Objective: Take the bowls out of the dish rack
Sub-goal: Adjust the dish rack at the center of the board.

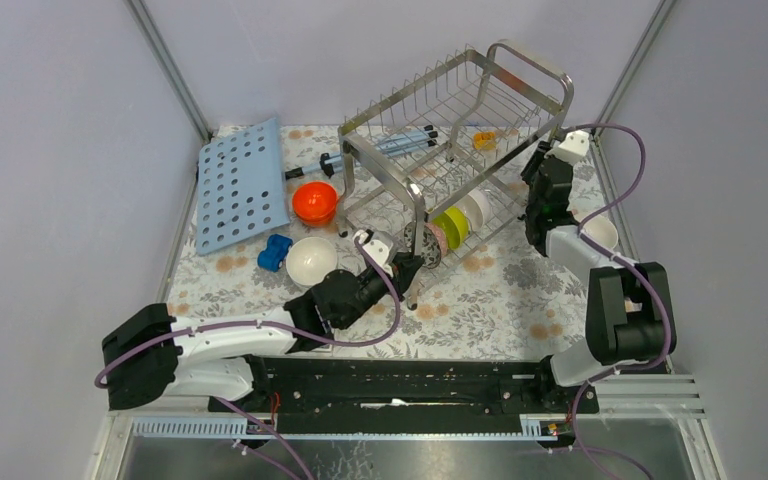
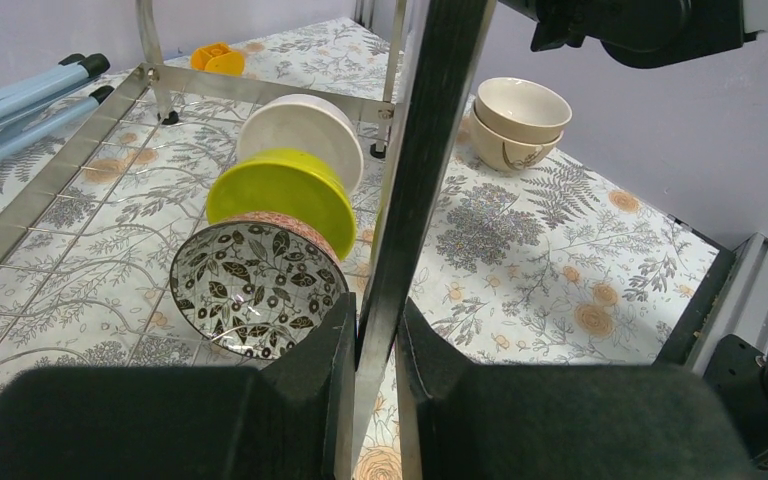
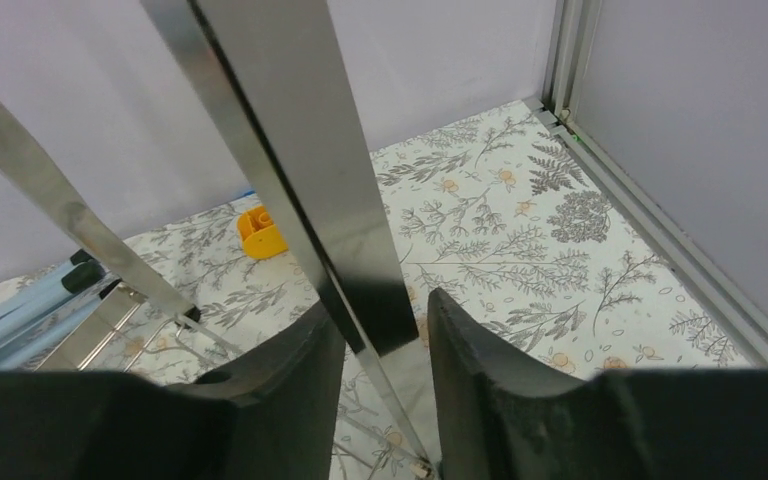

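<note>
Evidently the step in hand is bracing the dish rack [image 1: 460, 130], not lifting a bowl: both arms are on its frame. The left gripper [image 2: 375, 320] pinches a steel upright at the rack's near corner, its arm stretched low across the worktop [image 2: 560, 260]. The right gripper [image 3: 385, 330] straddles another upright on the rack's right side, its arm folded high. Its fingers sit close on both sides, but whether they clamp it I cannot tell. 3 bowls stand on edge in the lower tier: the patterned bowl [image 2: 258, 290], the yellow-green bowl [image 2: 280, 190] and the white bowl [image 2: 300, 125]. Next, I judge, the rack needs a firm 2-sided hold, then both grippers must let go.
</note>
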